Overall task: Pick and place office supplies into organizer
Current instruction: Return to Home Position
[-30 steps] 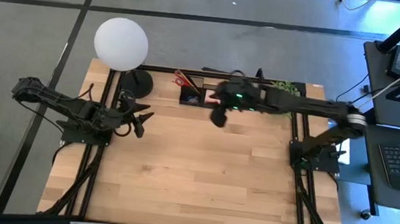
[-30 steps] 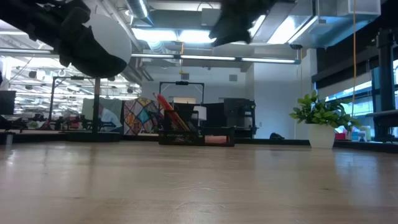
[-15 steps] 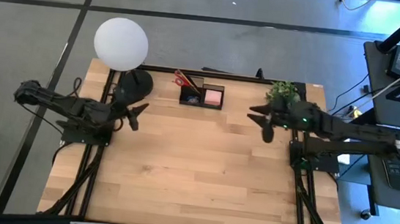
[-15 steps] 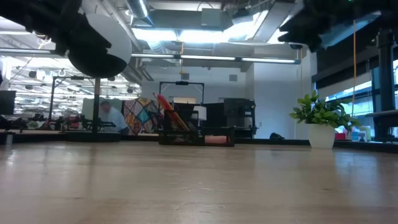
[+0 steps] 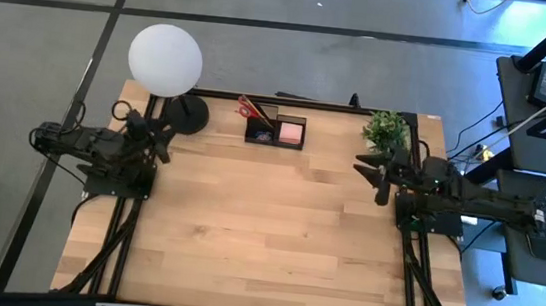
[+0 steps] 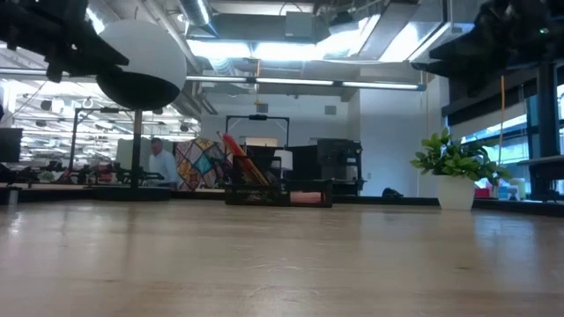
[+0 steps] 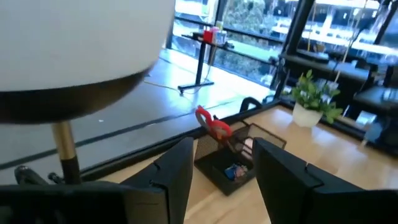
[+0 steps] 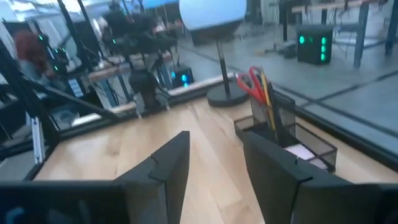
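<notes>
High view. The organizer [image 5: 275, 131] stands at the far edge of the table [image 5: 264, 243], near its middle. The red-handled scissors [image 5: 250, 107] stick out of its left compartment and the pink pad [image 5: 292, 131] lies in its right one. The lamp [image 5: 166, 58] stands to the organizer's left and the plant [image 5: 388, 129] to its right. The left gripper [image 5: 157, 140] hangs by the table's left edge, beside the lamp base. The right gripper [image 5: 371, 175] hangs by the right edge, just in front of the plant. Both are well apart from the organizer.

Low view. The organizer [image 6: 278, 191] sits far back on the table with the scissors [image 6: 231, 145] leaning up out of it. The plant [image 6: 454, 172] is at the right. Both arms show only as dark shapes at the upper corners.

Left wrist view. The left gripper [image 7: 224, 149] has its fingers spread and empty. Beyond them lie the organizer [image 7: 217, 167], small blue items [image 7: 235, 171] inside it, the scissors [image 7: 211, 124] and the plant [image 7: 314, 99].

Right wrist view. The right gripper [image 8: 216, 140] has its fingers spread and empty. The organizer [image 8: 292, 137], with the scissors [image 8: 254, 84] upright in it, stands near the lamp [image 8: 214, 15].
</notes>
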